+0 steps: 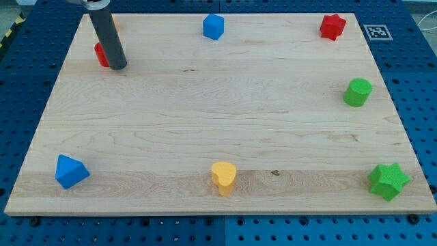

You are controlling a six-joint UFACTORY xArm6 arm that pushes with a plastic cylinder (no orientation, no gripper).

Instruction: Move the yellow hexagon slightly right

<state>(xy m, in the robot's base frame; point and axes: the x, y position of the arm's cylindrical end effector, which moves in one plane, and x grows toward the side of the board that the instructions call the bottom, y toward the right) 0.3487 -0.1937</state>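
Observation:
My tip (118,66) rests on the board near its top left corner. A red block (100,53) sits just left of the rod and is partly hidden by it. A thin yellow-orange sliver (115,23) shows at the rod's right edge near the board's top edge. It is mostly hidden behind the rod, so I cannot make out its shape. A yellow heart-shaped block (223,178) lies at the view's bottom middle, far from my tip.
A blue block (213,26) sits at the top middle and a red star (332,26) at the top right. A green cylinder (357,91) is at the right edge, a green star (388,180) at the bottom right and a blue triangle (70,171) at the bottom left.

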